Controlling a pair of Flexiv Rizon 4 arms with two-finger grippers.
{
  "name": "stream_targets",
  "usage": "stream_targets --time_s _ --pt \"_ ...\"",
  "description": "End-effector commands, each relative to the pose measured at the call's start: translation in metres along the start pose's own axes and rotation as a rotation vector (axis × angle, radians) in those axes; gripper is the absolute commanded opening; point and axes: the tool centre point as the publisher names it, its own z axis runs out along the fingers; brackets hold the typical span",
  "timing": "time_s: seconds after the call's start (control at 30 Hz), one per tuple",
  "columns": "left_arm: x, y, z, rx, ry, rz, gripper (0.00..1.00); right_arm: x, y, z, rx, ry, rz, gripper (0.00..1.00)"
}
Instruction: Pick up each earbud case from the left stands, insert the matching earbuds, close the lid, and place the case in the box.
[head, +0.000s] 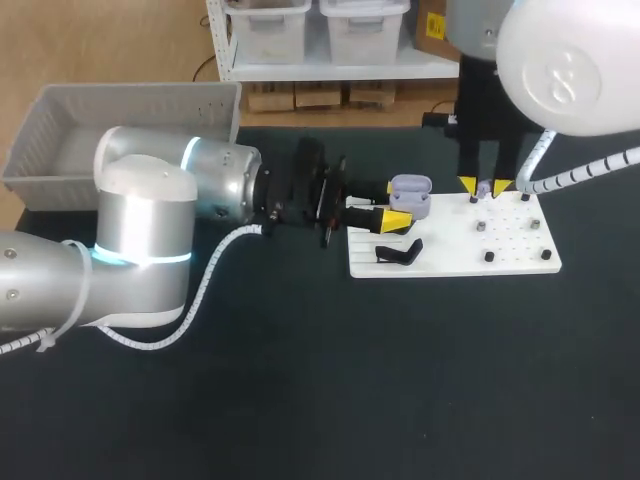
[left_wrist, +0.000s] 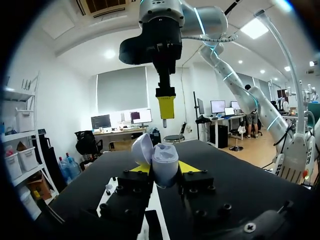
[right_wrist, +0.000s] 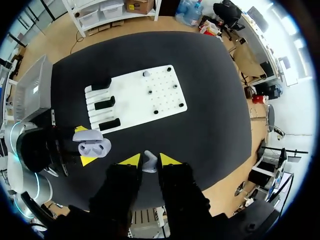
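Two-handed at the insert step, judging from the head view. Clamping the open case (head: 410, 192) in the left gripper (head: 402, 205), seemingly above the far-left corner of the board (head: 450, 262), just beyond the black stands (head: 398, 252). Pinching a bud (head: 484, 188) in the right gripper (head: 485, 186), to the right of the case and apart from it, over the board's far side. Noting the box (head: 130, 125) at far left, well apart.

Looking out from the left wrist: squeezing the case (left_wrist: 165, 167) between both fingers, with the lid (left_wrist: 141, 148) tilted back. Seeing the right gripper (left_wrist: 165, 107) ahead and higher, with the bud tip poking out below it, not touching the case.

Looking down from the right wrist: gripping the bud (right_wrist: 149, 162) from two sides. Seeing the case (right_wrist: 92, 147) off beside it, lying open in the left gripper (right_wrist: 85, 145), not under the bud.

Risking a miss by lowering before lining up bud over socket: jamming the stem on the rim, or knocking the lid. Risking also a wrong-side socket, being unable to tell left bud from right here. Risking, by pressing too hard, twisting the case in the left fingers or popping the bud out of a light pinch and dropping it onto the table.
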Motion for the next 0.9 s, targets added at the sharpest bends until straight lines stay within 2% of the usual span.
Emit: stream_targets --time_s 0.03,0.3,0.6,0.9 --pt "0.000 -0.002 0.000 -0.007 0.000 0.002 0.00 0.002 -0.003 0.001 -0.005 -0.006 0.001 0.00" --pt "0.000 -0.002 0.000 -0.007 0.000 0.002 0.00 0.002 -0.003 0.001 -0.005 -0.006 0.001 0.00" --pt "0.000 -0.002 0.000 -0.007 0.000 0.002 0.00 0.003 0.033 -0.015 0.051 -0.062 0.154 0.00" --pt "0.000 -0.002 0.000 -0.007 0.000 0.002 0.00 0.005 0.054 -0.021 0.093 -0.014 0.252 0.00"
